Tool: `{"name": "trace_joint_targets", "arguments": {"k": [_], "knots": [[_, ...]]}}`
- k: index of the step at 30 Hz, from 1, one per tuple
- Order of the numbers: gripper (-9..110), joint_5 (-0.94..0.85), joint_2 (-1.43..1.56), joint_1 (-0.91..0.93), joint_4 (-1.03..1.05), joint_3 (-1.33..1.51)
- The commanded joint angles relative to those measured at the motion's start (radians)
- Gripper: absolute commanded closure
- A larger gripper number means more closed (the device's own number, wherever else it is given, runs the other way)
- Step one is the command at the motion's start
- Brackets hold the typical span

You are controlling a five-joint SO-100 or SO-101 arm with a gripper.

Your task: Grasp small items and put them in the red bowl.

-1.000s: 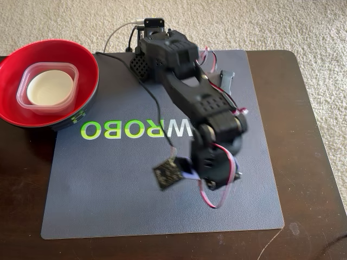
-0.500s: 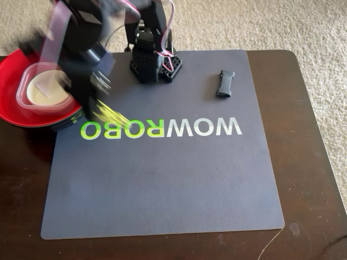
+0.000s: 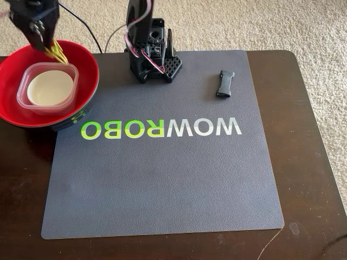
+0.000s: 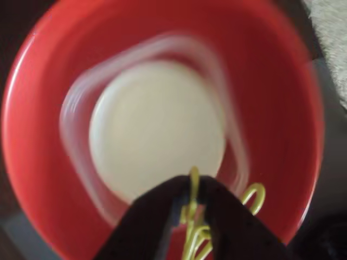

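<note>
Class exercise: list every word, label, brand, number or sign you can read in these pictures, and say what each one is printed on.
"WOWROBO", seen upside down in the fixed view, white then green letters: printed on the grey mat.
Green markings on the dark outside of the red bowl: mostly hidden, not readable.
Wrist view: blurred, no text.
Black clip-like piece, clear tub: no text visible.

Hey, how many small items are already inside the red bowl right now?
2: the clear tub sits in the red bowl, and the white dish lies inside the tub. The yellow looped item hangs in the gripper above; the black clip lies on the mat.
</note>
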Motion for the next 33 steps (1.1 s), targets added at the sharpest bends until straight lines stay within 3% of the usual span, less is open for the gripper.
{"name": "trace_joint_targets", "arguments": {"k": [1, 6, 8, 12, 16, 20, 26, 33], "knots": [[88, 0.020, -0.069, 0.029, -0.086, 0.000], [83, 0.000, -0.097, -0.031, -0.155, -0.012], [75, 0.020, -0.040, -0.087, -0.103, -0.017], [73, 0.149, 0.322, -0.282, 0.069, 0.095], [73, 0.238, 0.779, -0.549, 0.067, 0.262], [72, 0.399, 0.962, -0.841, 0.120, 0.379], [72, 0.649, 0.732, -1.195, 0.181, 0.431], [71, 0.661, 0.253, -1.555, 0.184, 0.130]]}}
